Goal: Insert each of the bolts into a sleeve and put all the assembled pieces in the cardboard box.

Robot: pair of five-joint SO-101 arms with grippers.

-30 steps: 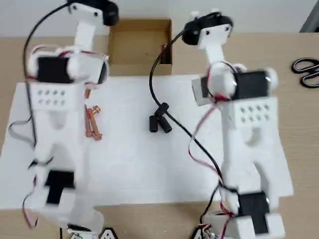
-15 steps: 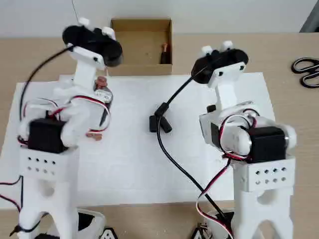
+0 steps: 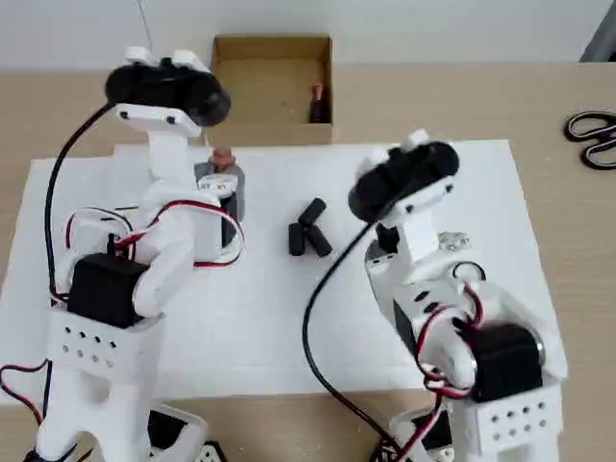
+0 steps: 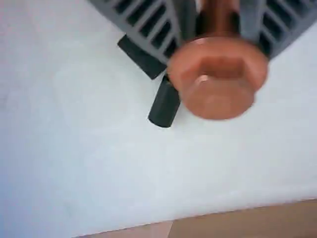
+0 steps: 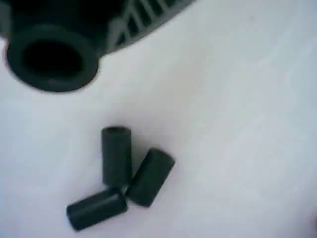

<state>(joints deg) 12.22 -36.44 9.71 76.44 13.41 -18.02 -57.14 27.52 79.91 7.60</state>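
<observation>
My left gripper (image 4: 218, 22) is shut on a copper bolt (image 4: 218, 79), whose hexagonal head faces the wrist camera. From above, that bolt (image 3: 222, 157) sticks up out of the gripper (image 3: 219, 183) over the left of the white sheet. My right gripper (image 5: 59, 25) is shut on a black sleeve (image 5: 52, 57), open bore towards the camera. Three loose black sleeves (image 5: 116, 153) lie bunched on the sheet, at mid-sheet in the high view (image 3: 308, 231), between the two arms. The cardboard box (image 3: 241, 87) stands at the back, with one assembled piece (image 3: 316, 101) by its right wall.
A white foam sheet (image 3: 481, 192) covers the tan table. Scissors (image 3: 595, 135) lie at the far right edge. The right arm's black cable (image 3: 322, 289) loops across the sheet in front of the sleeves. The left arm (image 3: 144, 260) covers the sheet's left part.
Both arms have drawn back from the box towards the front of the sheet. The left gripper now holds a bolt upright; the right wrist has come nearer the loose sleeves.
</observation>
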